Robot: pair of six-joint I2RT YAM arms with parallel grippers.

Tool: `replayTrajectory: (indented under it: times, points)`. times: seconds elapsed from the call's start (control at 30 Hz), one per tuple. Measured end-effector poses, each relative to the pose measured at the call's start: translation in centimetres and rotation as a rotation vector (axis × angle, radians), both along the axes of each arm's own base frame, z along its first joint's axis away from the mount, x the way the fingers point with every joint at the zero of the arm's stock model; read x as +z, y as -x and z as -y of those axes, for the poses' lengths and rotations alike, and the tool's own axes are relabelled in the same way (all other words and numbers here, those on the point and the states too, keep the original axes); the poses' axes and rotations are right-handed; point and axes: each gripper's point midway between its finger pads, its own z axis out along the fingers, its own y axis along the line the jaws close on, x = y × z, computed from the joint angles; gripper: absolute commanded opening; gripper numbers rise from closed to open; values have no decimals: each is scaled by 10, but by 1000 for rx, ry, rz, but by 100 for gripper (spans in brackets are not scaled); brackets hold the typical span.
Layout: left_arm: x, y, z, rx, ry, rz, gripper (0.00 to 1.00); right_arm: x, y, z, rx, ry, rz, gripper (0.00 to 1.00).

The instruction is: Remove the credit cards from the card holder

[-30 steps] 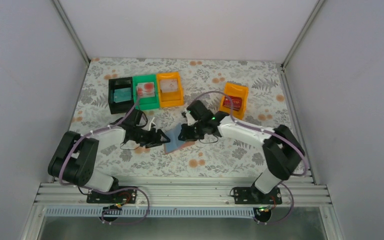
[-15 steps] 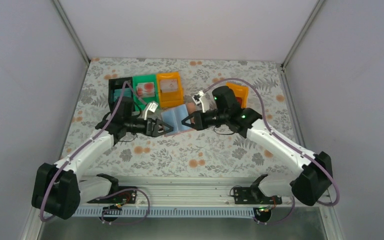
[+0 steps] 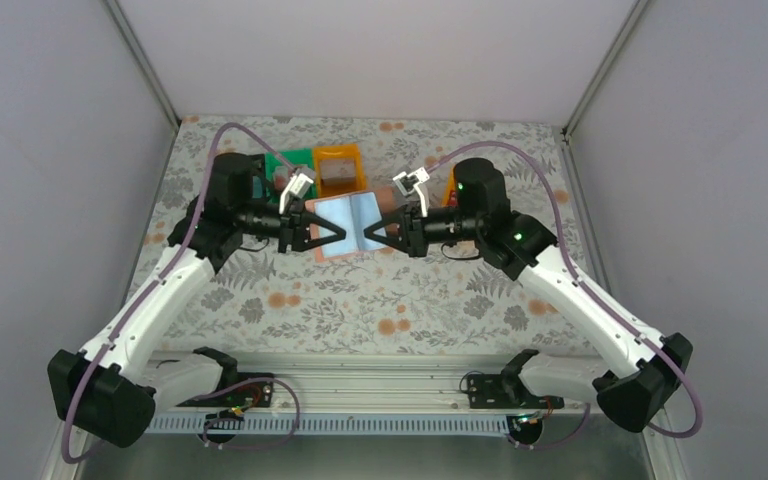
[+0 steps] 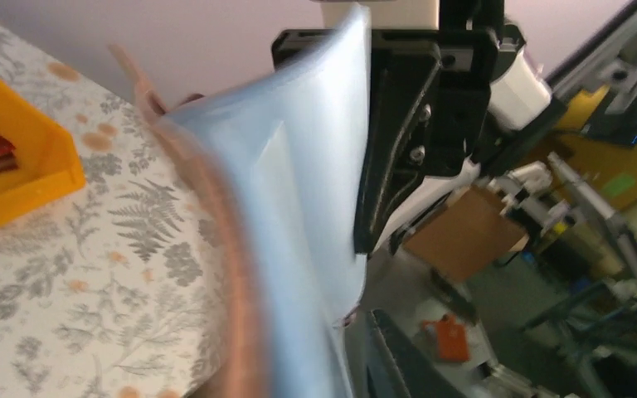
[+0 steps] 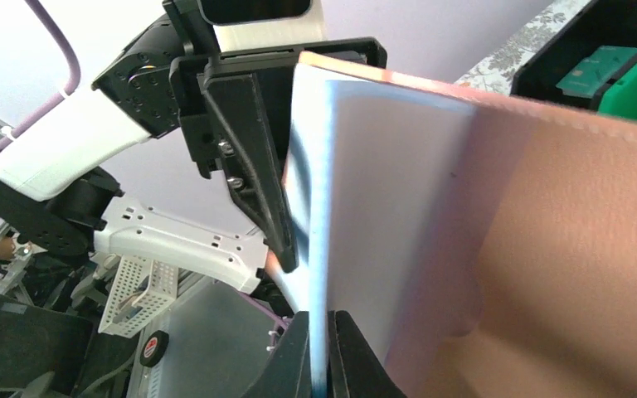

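Above the far middle of the table [image 3: 410, 300], the card holder [image 3: 345, 213] is hanging open, with its long axis running left to right. The left gripper [image 3: 327, 234] is closing on its left edge and the right gripper [image 3: 373, 236] is pinching its right edge, both equally near.

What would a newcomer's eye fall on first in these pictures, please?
The open card holder stands out, held in the air over mid-table, pinched by the right gripper, with the left gripper facing it and still closing. Behind it sit a green bin and an orange bin on the floral table.
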Motion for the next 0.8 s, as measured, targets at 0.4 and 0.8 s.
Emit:
replayTrajectory:
  times: [0.4,0.8]
  points:
    - [20,20,-4,-51,29,85,2,42,-1,5,-31,-56,113,39]
    - [83,41,-16,-76,14,635,2,101,43,34,49,-148,314,61]
